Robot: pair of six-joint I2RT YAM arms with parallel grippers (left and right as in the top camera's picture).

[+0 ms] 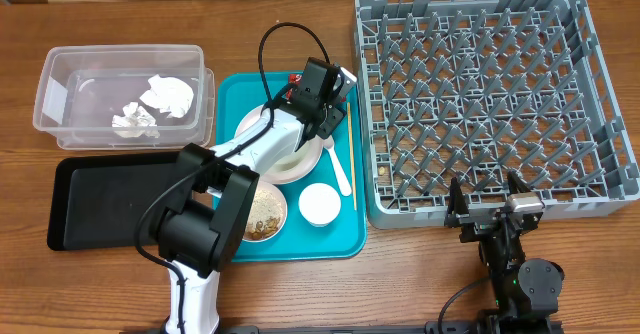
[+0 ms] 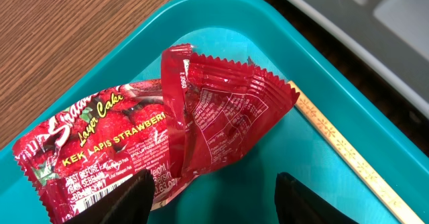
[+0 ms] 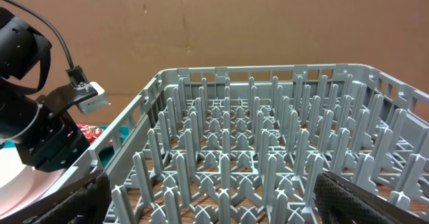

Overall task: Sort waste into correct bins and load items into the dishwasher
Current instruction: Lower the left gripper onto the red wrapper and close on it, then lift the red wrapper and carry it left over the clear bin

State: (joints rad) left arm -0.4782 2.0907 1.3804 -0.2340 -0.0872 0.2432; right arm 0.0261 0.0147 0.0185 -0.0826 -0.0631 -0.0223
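The left pincer stands partly open and empty. The shiny red snack wrapper lies at its 12 o'clock, creased and folded, in the teal tray near a corner rim. A thin wooden stick lies at 2 o'clock. The right pincer gapes wide, empty.

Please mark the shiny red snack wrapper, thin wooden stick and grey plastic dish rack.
Shiny red snack wrapper [image 2: 221, 110]: left wrist view, folded middle.
Thin wooden stick [image 2: 348, 150]: left wrist view, mid-length.
Grey plastic dish rack [image 1: 480, 94]: overhead view, lattice base.
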